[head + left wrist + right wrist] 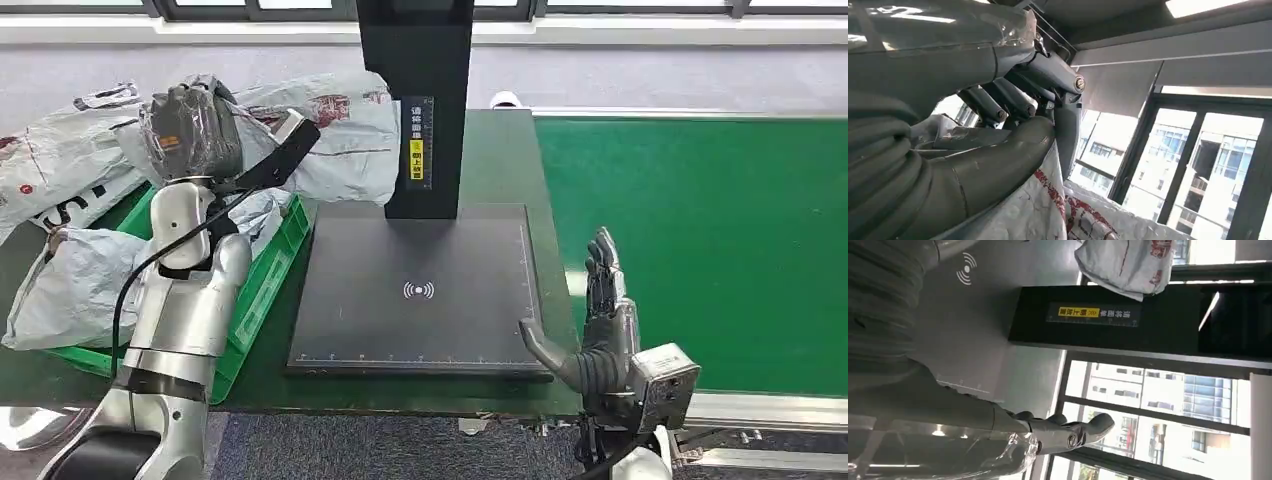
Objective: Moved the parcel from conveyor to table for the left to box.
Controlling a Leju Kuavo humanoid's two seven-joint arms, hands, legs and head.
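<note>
Gripping a parcel (330, 135) in the left hand (215, 140), upper left of frame, above the bin (262, 290). Hovering empty, fingers spread: right hand (600, 320), lower right, beside the empty conveyor (700, 230). Nearer the parcel: left hand.
</note>
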